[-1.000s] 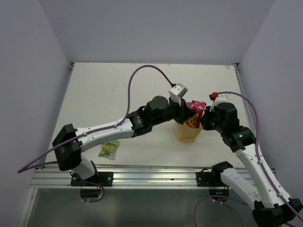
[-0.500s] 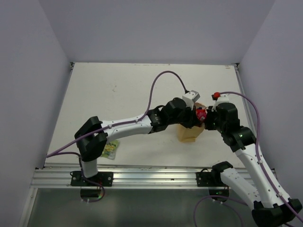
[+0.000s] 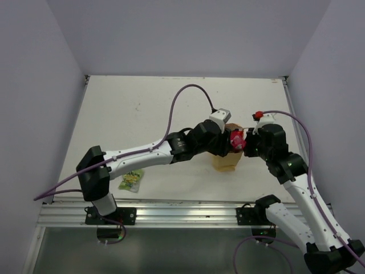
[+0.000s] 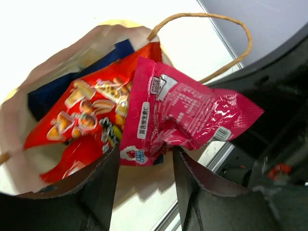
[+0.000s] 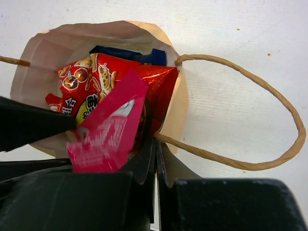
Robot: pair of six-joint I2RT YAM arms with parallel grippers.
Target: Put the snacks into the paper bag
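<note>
The tan paper bag (image 3: 225, 161) stands upright right of the table's middle. In the left wrist view the bag (image 4: 14, 159) holds a red packet (image 4: 82, 120) and a blue packet (image 4: 72, 79). A small pink packet (image 4: 178, 115) lies across the bag's mouth, half out over the rim. My left gripper (image 4: 144, 154) is open, its jaws apart on either side of the pink packet's lower edge. My right gripper (image 5: 155, 144) is shut on the bag's rim where a loop handle (image 5: 269, 96) joins. The pink packet (image 5: 108, 132) also shows in the right wrist view. A small green packet (image 3: 131, 180) lies on the table near the left arm's base.
Both arms meet over the bag, the left gripper (image 3: 228, 141) from the left and the right gripper (image 3: 246, 145) from the right. White walls close the table at the back and sides. A metal rail (image 3: 182, 208) runs along the near edge.
My left gripper carried the pink packet right over the bag's mouth, then drew back a little to the left. The packet now lies at the mouth. The right arm has not moved.
</note>
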